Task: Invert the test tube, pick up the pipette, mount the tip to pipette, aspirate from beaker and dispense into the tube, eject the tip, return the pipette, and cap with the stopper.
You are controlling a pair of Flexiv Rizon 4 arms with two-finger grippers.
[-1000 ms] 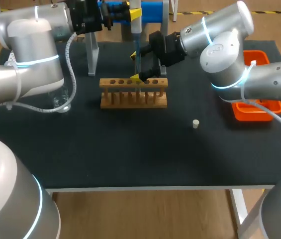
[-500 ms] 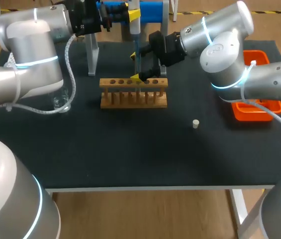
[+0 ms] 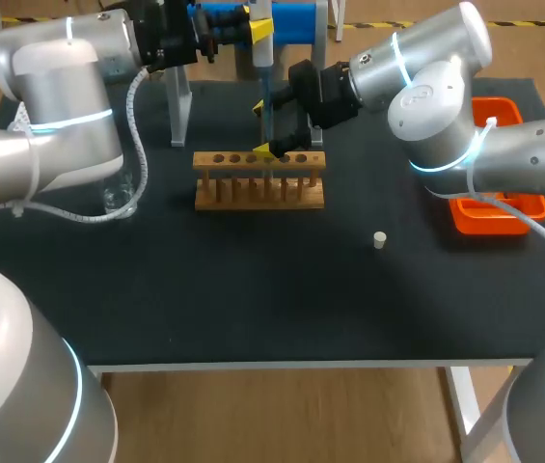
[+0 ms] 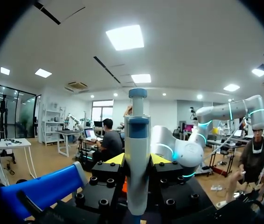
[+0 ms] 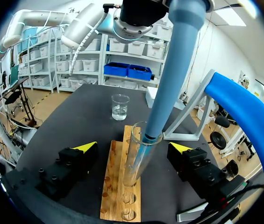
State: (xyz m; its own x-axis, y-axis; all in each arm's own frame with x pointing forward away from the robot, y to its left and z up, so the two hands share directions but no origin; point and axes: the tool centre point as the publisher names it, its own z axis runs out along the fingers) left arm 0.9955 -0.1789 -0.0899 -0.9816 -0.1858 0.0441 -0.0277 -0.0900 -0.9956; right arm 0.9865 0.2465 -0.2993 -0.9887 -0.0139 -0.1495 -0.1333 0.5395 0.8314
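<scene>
**A:** Where's the test tube?

**B:** It's standing in the wooden rack, midway between the right jaws. They gape wide and touch nothing. The left jaws clamp the pipette, and its lower end is inside the tube's mouth.

**A:** The danger?

**B:** Sideways drift, I'd say. Only the rack steadies the glass, so the pipette could lever it over, chip the rim, or spill liquid onto the table.
</scene>
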